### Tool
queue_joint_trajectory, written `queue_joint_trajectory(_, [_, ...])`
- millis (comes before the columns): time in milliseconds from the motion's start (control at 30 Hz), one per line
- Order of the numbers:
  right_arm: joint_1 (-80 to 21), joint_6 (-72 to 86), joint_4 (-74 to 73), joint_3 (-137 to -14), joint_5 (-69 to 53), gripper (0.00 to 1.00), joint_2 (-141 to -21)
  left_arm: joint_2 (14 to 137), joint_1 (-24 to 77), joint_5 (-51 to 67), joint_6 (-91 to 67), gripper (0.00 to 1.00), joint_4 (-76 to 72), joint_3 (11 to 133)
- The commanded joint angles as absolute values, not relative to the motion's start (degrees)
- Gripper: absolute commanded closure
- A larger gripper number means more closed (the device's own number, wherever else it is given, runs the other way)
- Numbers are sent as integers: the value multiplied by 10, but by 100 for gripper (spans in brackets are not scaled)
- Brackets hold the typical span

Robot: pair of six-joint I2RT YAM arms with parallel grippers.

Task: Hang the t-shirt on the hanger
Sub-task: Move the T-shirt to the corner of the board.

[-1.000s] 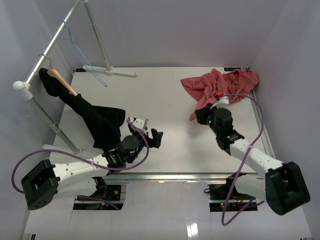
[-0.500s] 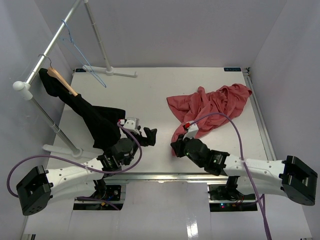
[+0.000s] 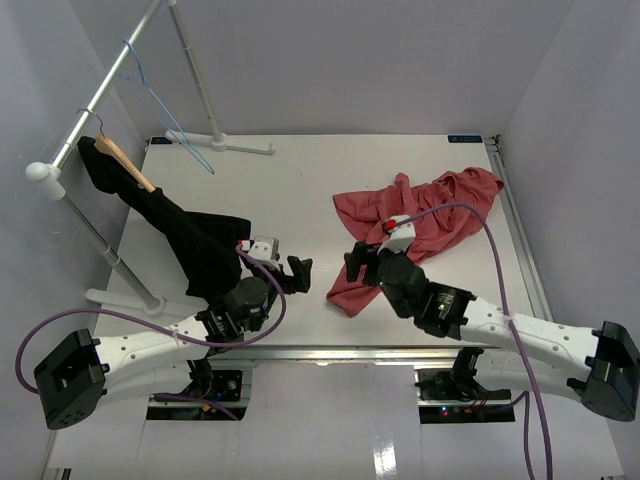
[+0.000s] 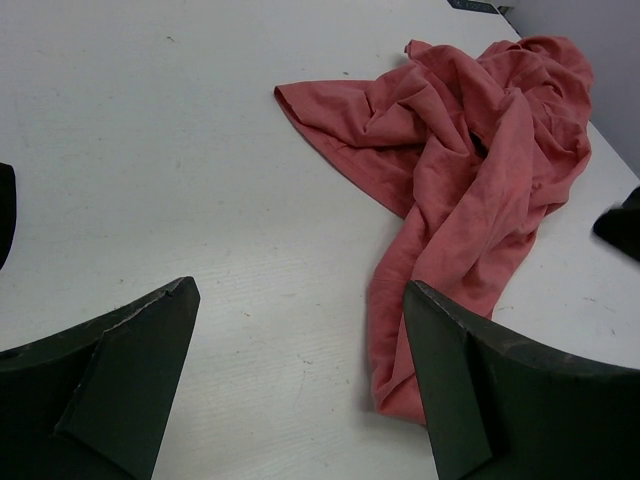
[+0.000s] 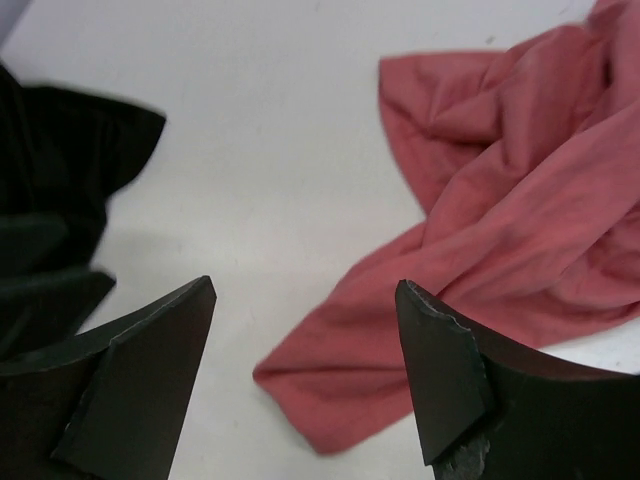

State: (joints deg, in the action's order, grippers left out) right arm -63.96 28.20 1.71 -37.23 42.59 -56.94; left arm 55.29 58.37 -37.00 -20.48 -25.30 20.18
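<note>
The salmon-red t-shirt [image 3: 465,190] lies crumpled on the white table, right of centre, and a twisted strip of it [image 3: 345,293] trails toward the front. My right gripper [image 3: 358,265] hovers open just over that strip, holding nothing; in the right wrist view the t-shirt [image 5: 520,220] lies beneath and past the right gripper [image 5: 305,288]. A little to the left, my left gripper [image 3: 300,272] is open and empty, with the t-shirt [image 4: 470,150] ahead of the left gripper [image 4: 300,290] and its strip beside the right finger. The light-blue wire hanger [image 3: 165,110] hangs on the rail at far left.
A black garment [image 3: 195,240] on a tan wooden hanger [image 3: 125,160] droops from the rail [image 3: 100,95] onto the table's left side, close behind my left arm. It shows at the left edge of the right wrist view [image 5: 60,170]. The rack's foot [image 3: 235,145] stands at the back.
My right gripper dragged the t-shirt from the back right corner toward the front middle, then opened and let it go. The left arm shifted slightly to the left.
</note>
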Motion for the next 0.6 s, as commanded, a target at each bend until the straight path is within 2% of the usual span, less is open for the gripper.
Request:
queue_joint_trajectory(0, [-506, 261, 33, -405, 352, 17, -552, 549, 585, -368, -204, 6, -257, 210])
queue_joint_trajectory(233, [-307, 248, 44, -451, 195, 15, -629, 574, 586, -332, -203, 7, -261, 220])
queue_joint_trajectory(333, [-191, 254, 54, -466, 114, 16, -667, 593, 585, -311, -207, 6, -258, 229])
queue_joint_trajectory(567, [-64, 249, 82, -501, 38, 17, -775, 620, 585, -298, -207, 7, -243, 248])
